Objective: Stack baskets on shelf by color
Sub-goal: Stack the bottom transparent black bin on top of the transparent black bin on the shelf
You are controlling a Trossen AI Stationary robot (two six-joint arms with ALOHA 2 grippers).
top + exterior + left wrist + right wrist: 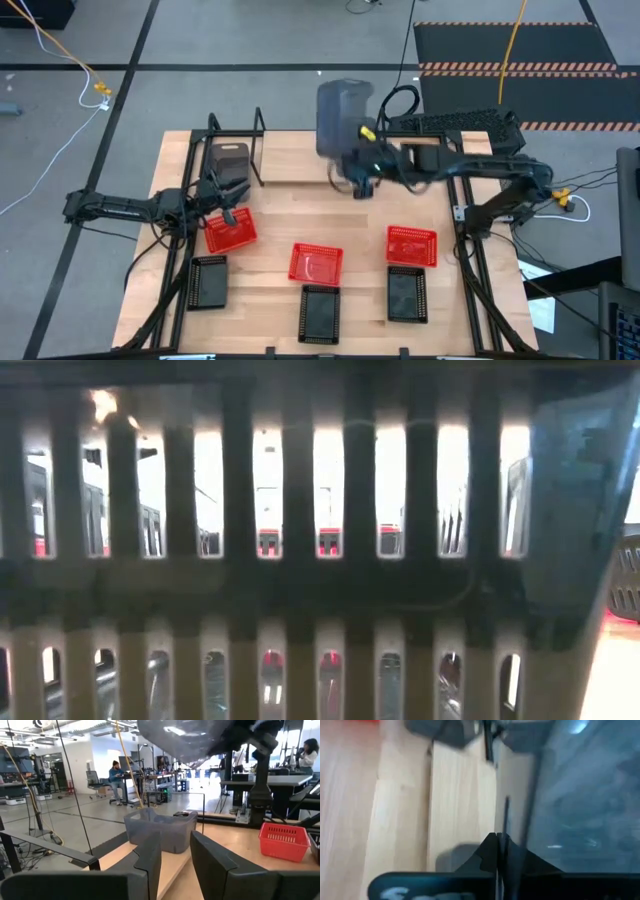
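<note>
My right gripper (360,182) is shut on a grey basket (345,115), held high over the table's far middle. That basket also fills the top of the left wrist view (200,740). A second grey basket (160,832) sits with its bottom on the black wire shelf (258,130) at the far left. My left gripper (175,855) is open, hovering by the far edge of a red basket (232,232) and pointing at the shelf. Two more red baskets (316,262) (411,245) and three black ones (207,282) (322,312) (407,295) rest on the table. My right gripper pinches the grey basket by one thin wall (506,815), with the two fingers (490,851) closed together on its edge. The translucent body (585,805) stands off to one side of the fingers. The basket is lifted clear of the table.
A black basket's slotted wall (300,560) stands right in front of the low camera and blocks most of that view. Black frame rails (470,270) run along the table's sides. Bare wood (300,200) lies between the shelf and the red baskets. People sit at desks in the room beyond.
</note>
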